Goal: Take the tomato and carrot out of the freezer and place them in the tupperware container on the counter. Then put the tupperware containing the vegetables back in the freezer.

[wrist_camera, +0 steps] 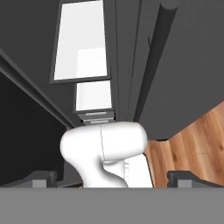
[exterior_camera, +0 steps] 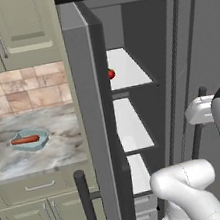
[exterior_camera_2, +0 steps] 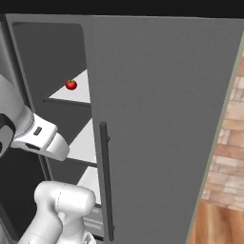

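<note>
The freezer (exterior_camera: 140, 36) stands open with white shelves inside. On its upper shelf sits the small red tomato (exterior_camera: 111, 73) (exterior_camera_2: 71, 85), alone. Left of the freezer, on the marble counter (exterior_camera: 62, 145), the pale blue tupperware container (exterior_camera: 31, 140) holds the orange-red carrot (exterior_camera: 25, 140) lying flat. My gripper (wrist_camera: 114, 181) is open, its two dark fingertips (wrist_camera: 41, 178) far apart with nothing between them. It hangs in front of the freezer, well below the tomato, looking down past the lower shelves (wrist_camera: 83, 41) toward the floor.
An open grey door panel (exterior_camera: 96, 114) with a dark bar handle (exterior_camera: 86, 202) stands between counter and shelves. The other wide door (exterior_camera_2: 162, 124) with its bar handle (exterior_camera_2: 106, 181) is on the right. Drawers (wrist_camera: 97, 117) sit low. Wood floor (wrist_camera: 192, 140) lies below.
</note>
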Controlling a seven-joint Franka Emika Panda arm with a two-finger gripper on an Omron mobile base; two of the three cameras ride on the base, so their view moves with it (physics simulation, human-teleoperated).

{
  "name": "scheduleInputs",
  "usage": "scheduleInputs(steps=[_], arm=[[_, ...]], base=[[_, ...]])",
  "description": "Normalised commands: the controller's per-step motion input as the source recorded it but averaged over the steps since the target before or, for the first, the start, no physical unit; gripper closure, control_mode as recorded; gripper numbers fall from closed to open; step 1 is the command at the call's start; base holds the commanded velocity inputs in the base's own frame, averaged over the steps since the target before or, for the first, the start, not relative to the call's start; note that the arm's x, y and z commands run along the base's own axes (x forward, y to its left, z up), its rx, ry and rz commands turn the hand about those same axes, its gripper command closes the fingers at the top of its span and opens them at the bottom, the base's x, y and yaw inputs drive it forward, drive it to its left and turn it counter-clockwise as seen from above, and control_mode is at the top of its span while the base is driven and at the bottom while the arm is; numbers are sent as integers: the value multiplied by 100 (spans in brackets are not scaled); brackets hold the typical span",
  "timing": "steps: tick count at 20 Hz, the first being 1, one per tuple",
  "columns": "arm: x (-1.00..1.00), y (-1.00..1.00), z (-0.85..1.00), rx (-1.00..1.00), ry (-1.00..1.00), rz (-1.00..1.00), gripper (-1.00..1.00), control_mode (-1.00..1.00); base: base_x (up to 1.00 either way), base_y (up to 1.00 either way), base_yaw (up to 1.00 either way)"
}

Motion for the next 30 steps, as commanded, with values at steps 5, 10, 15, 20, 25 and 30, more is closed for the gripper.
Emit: scheduleInputs(steps=[5, 10, 15, 20, 25, 30], arm=[[0, 0, 0, 0, 0, 0, -100, 100], [0, 59, 10, -1, -1, 0, -100, -100], [-1, 89, 49, 0, -18, 3, -100, -100], [12, 51, 66, 0, -17, 5, -100, -100], [40, -2, 57, 5, -6, 9, -100, -100], [41, -7, 22, 6, -3, 21, -100, -100]], base=[[0, 100, 0], [0, 40, 0], [0, 0, 0], [0, 0, 0], [0, 0, 0], [0, 0, 0]])
